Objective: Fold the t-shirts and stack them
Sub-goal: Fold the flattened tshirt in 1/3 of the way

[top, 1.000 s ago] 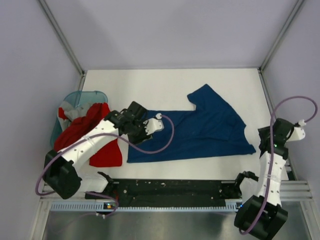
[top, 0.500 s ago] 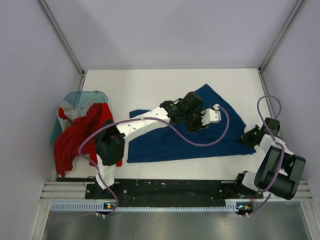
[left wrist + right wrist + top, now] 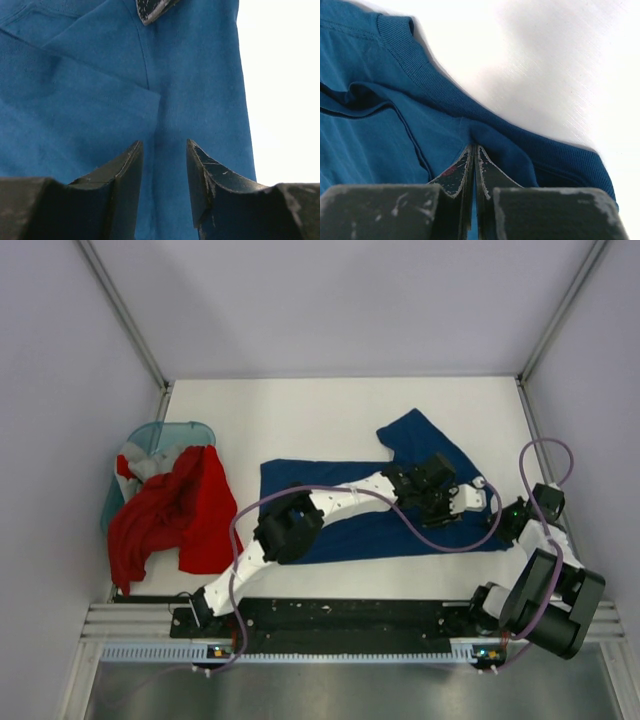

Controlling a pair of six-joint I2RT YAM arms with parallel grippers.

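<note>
The dark blue cloth t-shirt (image 3: pixel 415 440) is pinched at 3 o'clock by the right jaws; the left jaws are spread. The thin hold could be lost if tugged.

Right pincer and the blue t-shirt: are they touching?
Touching. The right wrist view shows the right pincer shut on a fold of the blue t-shirt.

The dark blue t-shirt (image 3: pixel 340 475) at centre frame is plain on the side showing, and its ribbed collar (image 3: pixel 445 95) is the same blue. At the left edge are a bright red t-shirt (image 3: pixel 175 515), a grey-white t-shirt (image 3: pixel 140 462) and a translucent teal basket (image 3: pixel 165 432). The tabletop (image 3: pixel 300 410) is white. The arms (image 3: pixel 335 503) are white with black joints, and their cables (image 3: pixel 545 444) are purple.
</note>
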